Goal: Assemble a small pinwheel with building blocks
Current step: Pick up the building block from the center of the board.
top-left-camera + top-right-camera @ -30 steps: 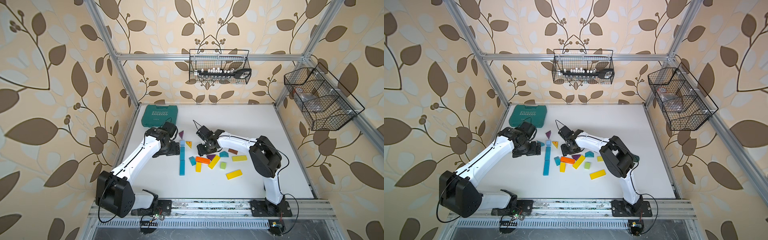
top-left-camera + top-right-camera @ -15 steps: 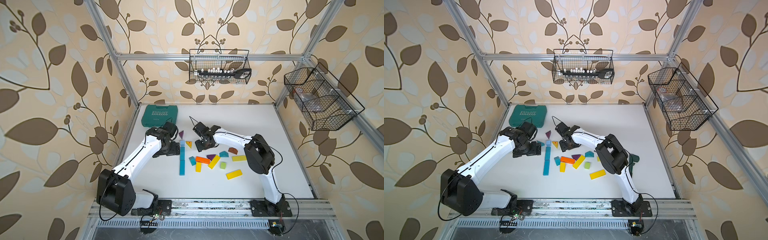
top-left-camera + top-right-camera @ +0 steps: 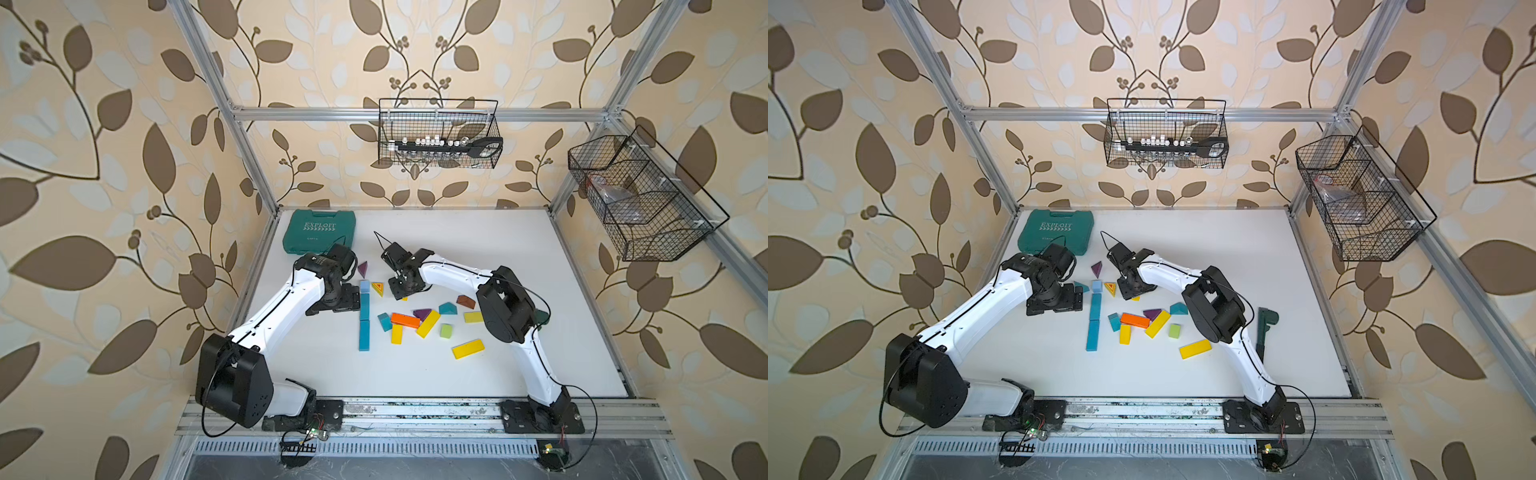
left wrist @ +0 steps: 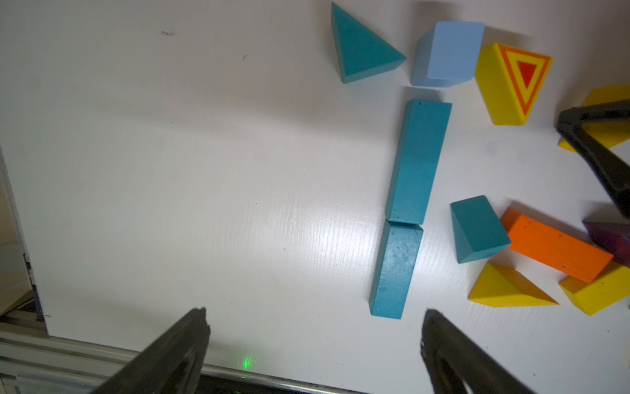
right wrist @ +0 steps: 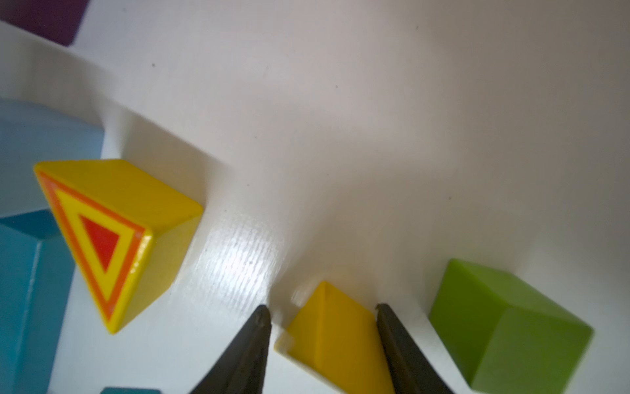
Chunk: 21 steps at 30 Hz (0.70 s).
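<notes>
The left gripper (image 4: 315, 312) hangs wide open over the bare table (image 3: 478, 249), with nothing between its fingers. It is just beside the near teal bar (image 4: 395, 269). That bar lies end to end with the far teal bar (image 4: 419, 160), and the two touch. Past the far bar's end, a small gap away, sits a pale blue cube (image 4: 450, 51). A teal wedge (image 4: 361, 47) lies just beside the cube on one side and a striped wedge (image 4: 514, 82) on the other.

The right gripper (image 5: 321, 307) is down at the table, its fingers astride a yellow wedge (image 5: 337, 341). One finger is against the wedge and the other is a sliver off, so whether it grips cannot be told. The wedge rests on the table, with the striped wedge to one side and a green cube (image 5: 504, 327) to the other.

In both top views the other blocks lie loose near the table's middle, among them an orange bar (image 3: 405, 320), yellow bars (image 3: 468, 348) and a brown block (image 3: 465, 301). A purple wedge (image 3: 363, 269) lies alone between the cube and the case (image 3: 320, 230). In a top view a wrench (image 3: 1264, 328) lies beyond the right arm
</notes>
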Available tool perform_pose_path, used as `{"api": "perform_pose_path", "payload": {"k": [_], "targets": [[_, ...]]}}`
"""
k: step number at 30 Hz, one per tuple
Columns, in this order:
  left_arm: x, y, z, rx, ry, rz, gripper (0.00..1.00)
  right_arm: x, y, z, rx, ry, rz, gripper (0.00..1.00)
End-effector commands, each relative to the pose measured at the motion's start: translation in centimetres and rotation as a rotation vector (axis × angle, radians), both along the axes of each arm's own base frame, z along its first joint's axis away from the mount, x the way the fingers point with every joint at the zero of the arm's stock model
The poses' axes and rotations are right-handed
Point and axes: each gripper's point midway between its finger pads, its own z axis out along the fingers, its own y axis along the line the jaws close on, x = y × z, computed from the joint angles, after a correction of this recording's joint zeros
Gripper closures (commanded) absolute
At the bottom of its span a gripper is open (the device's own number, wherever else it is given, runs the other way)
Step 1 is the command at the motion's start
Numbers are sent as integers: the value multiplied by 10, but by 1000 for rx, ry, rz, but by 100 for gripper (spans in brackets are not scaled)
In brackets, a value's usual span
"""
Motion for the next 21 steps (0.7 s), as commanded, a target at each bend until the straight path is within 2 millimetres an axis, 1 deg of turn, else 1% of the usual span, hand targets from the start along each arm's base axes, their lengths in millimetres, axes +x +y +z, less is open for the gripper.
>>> {"api": "perform_pose_path", "payload": {"k": [1, 6, 11, 13, 17, 21], "targets": [[-1, 4, 2, 18, 8, 1, 1, 6, 3, -2, -7, -9, 6, 50], [-1, 3, -1, 20, 22, -1, 1, 5, 7, 1, 2, -16, 28, 51], [-2, 3, -2, 16, 28, 1, 1, 1, -1, 9, -19, -34, 50, 69], [-1, 3, 2, 10, 12, 3, 1, -4, -3, 16, -7, -33, 63, 76], [2, -1, 13, -27, -47, 6, 1, -17, -4, 29, 44, -23, 83, 84], [6, -16, 27, -145, -128, 23, 1, -31, -4, 41, 111, -11, 98, 91]]}}
